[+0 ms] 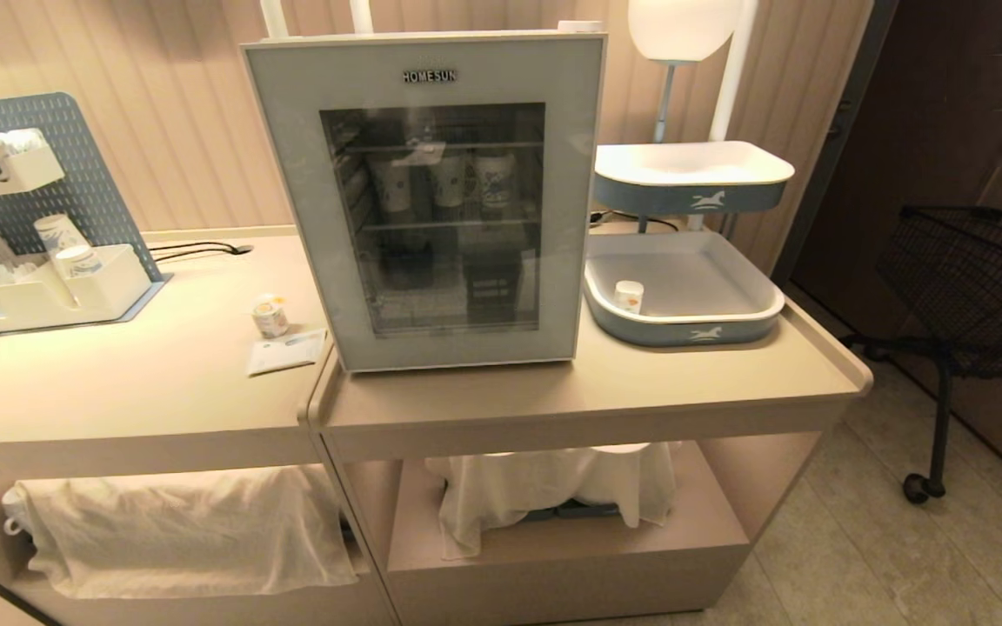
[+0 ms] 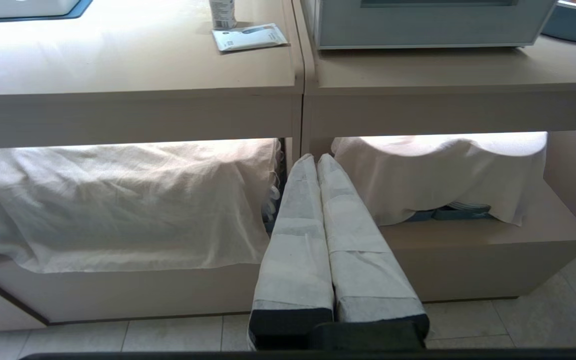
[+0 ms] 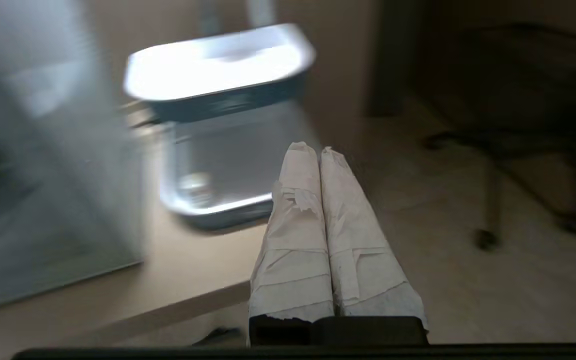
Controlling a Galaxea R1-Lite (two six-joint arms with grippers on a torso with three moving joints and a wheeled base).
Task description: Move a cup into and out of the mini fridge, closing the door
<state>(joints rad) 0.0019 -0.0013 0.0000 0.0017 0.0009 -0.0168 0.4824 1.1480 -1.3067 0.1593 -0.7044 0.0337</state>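
At the lower edge of the left wrist view, the left claw (image 2: 316, 159) is clenched on nothing, its two paper-wrapped fingers pressed together and pointing at the open shelf under the beige counter (image 1: 144, 391), where a white cloth (image 2: 128, 200) is draped. The right claw (image 3: 313, 149), low in the centre of its own blurred view, is likewise clenched and empty, near the counter's right-hand edge with the blue-and-white tray (image 1: 684, 304) beyond it; neither arm shows in the head view. Further back, left of centre in the head view, the small squat white cup with a yellowish lid (image 1: 270, 316) stands upright on the counter, just behind a flat white packet (image 1: 286, 350) and just left of the white mini fridge (image 1: 431, 200). The fridge's pale grey door with its large glass window (image 1: 436, 217) is shut; tall cups show dimly on the wire shelves inside. A plainer small white cup (image 1: 629, 296) sits in the tray at right of centre, and a grey pegboard organiser (image 1: 49, 217) fills the upper left. The lidded cup looks light and thin-walled, likely smooth and easy to tip or dent, so a gentle side grasp around its middle, below the lid rim, seems best.
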